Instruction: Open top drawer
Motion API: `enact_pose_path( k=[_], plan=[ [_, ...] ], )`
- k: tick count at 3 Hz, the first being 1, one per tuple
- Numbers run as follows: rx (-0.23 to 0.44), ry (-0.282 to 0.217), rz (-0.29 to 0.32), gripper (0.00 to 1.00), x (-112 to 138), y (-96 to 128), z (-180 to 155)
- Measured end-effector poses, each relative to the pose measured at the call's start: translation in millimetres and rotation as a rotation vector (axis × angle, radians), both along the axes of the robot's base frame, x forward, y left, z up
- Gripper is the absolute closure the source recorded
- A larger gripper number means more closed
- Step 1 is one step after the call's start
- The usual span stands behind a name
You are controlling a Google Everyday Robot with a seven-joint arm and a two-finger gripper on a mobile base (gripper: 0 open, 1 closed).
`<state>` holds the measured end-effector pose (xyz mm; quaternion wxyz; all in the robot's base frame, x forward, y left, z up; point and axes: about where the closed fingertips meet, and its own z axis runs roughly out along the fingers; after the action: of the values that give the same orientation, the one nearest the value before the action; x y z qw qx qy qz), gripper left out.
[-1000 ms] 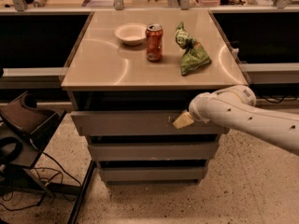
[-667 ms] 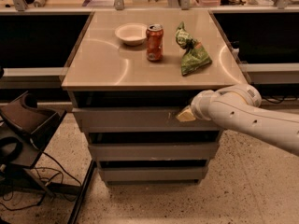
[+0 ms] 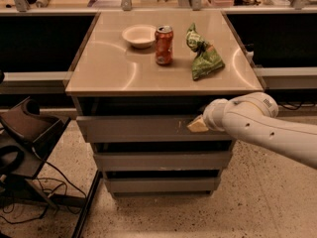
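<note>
The top drawer [image 3: 138, 129] is a flat grey handle-less front, the widest of three, just under the tan counter top [image 3: 104, 68]. It stands forward of the two narrower fronts below, with a dark gap above it. My gripper [image 3: 197, 125] comes in from the right on a white arm [image 3: 267, 128]. Its pale tip rests at the upper edge of the top drawer front, right of centre.
A white bowl [image 3: 139, 35], a red soda can [image 3: 164, 45] and a green chip bag [image 3: 204, 58] sit on the counter top. A dark chair and cables [image 3: 20, 148] stand on the floor at the left. Speckled floor lies in front.
The gripper has shifted slightly right and up along the top drawer's upper edge. The drawer front looks about where it was.
</note>
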<state>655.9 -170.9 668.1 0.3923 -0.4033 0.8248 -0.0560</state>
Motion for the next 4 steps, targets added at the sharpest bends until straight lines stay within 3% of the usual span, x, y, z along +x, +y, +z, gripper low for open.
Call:
enact_pose_path(
  k=[2, 3, 4],
  plan=[
    [0.005, -0.017, 0.003, 1.00, -4.5, 6.1, 9.7],
    [0.027, -0.073, 0.006, 1.00, -48.0, 9.0, 42.5],
    [-0.024, -0.077, -0.026, 1.00, -90.9, -18.7, 52.9]
  ],
)
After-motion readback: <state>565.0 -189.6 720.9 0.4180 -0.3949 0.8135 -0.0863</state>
